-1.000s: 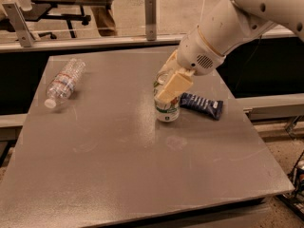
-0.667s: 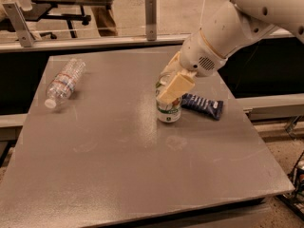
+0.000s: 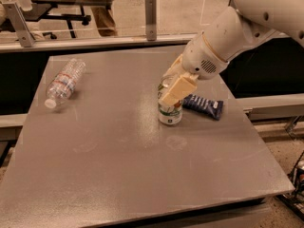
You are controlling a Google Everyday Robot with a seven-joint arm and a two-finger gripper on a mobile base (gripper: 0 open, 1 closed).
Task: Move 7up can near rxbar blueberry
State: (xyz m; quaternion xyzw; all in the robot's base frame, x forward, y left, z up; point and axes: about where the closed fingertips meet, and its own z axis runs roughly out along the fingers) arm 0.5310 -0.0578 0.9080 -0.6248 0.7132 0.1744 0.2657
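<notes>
**Can set down beside the bar, release under way**

We start with the grey table (image 3: 118,175), which takes up most of the view. The white arm (image 3: 228,37) reaches in from the upper right and slopes down toward the table's middle right. Far off at the left edge lies a clear water bottle (image 3: 65,82) on its side, well apart from everything that matters here.

The rxbar blueberry (image 3: 205,106) lies flat on the table, angled a little, just to the right of the arm's tip. The 7up can (image 3: 170,114) stands upright with its base on the surface, just beside the bar's near end (we cannot tell whether the two touch).

The gripper (image 3: 168,96) sits over the can's upper half. One pale finger (image 3: 176,90) lies across the can's front and the other is hidden behind it, and the jaws are opening around the can, letting it go.

We judge the carrying part done, since the can is already near the bar. What is left is to draw the arm clear. The next move calls for the arm to rise straight up, so that the finger neither drags the light can over nor nudges it into the wrapper.
</notes>
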